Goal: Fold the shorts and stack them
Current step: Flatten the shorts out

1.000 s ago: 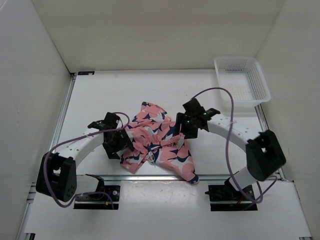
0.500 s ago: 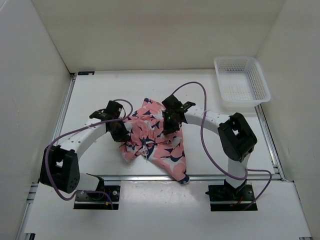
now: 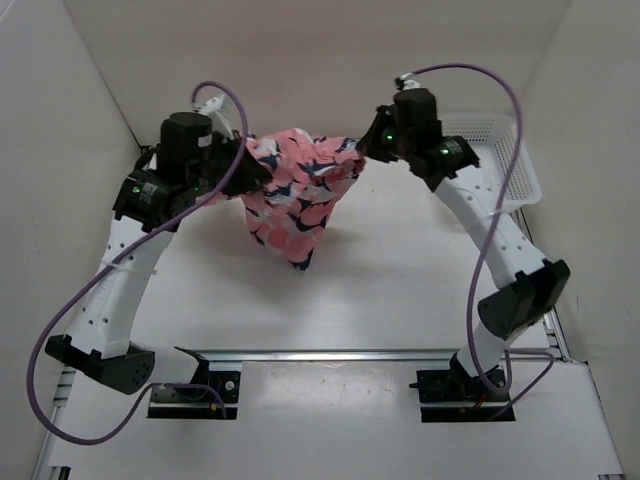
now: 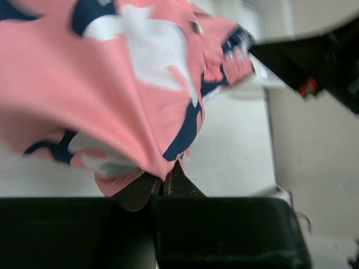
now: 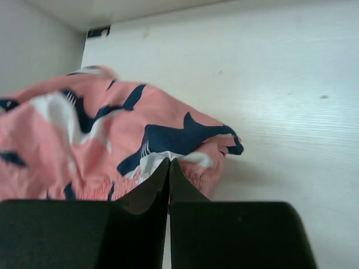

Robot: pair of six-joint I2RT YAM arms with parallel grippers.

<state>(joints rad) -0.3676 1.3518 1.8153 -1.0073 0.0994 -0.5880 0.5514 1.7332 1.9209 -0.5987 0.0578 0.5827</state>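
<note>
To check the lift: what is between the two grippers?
Salmon-pink, shark-printed fabric shorts hang stretched from left gripper to right gripper; the top external view shows it.

Shorts (image 3: 298,190) hang mid-air, blocking far ctr; bare table (image 3: 400,290) nearer; basket (image 3: 508,150) in far-R corner.

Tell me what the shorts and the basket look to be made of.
Shorts: thin, soft printed cloth with a matte finish, possibly cotton or a light synthetic. They hang limp and gather in loose folds. Basket: stiff white plastic, likely moulded, going by its regular open mesh walls and even rim.
</note>
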